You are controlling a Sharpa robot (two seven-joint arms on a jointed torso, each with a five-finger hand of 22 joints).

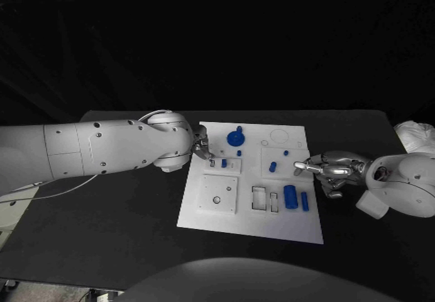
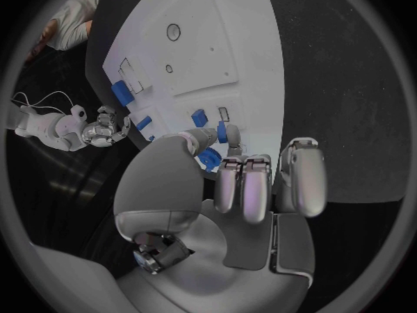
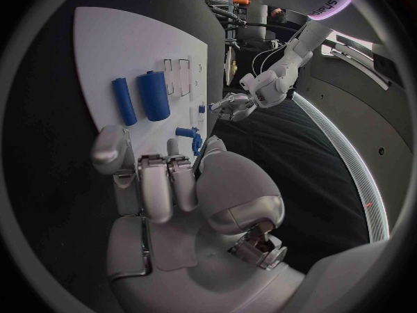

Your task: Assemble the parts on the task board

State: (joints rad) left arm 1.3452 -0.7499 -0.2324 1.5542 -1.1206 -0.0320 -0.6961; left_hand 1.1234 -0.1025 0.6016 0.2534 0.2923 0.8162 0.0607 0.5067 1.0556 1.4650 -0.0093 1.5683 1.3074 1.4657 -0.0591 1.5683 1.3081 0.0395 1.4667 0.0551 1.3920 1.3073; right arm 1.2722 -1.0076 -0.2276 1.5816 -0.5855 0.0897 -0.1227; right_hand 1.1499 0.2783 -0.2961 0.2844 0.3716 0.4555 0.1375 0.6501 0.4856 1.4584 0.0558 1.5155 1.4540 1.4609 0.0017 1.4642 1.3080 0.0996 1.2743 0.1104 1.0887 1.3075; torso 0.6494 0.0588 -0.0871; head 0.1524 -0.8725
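Head view gives you the white board in the middle of the black table, with the blue parts spread over its far and right portions. Near the board's far edge sits a round blue knob. Close to the right edge lie a thick blue cylinder and a thinner blue rod, side by side and just apart. A short blue peg sits above them, toward the middle.

Your left hand is over the board's left edge, fingertips down with a small blue piece just above an empty pocket there. It actually grips that piece; the left wrist view shows the thumb and index finger pinching it.

Your right hand hovers above the board's right edge, fingers curled inward, nothing visible between them.
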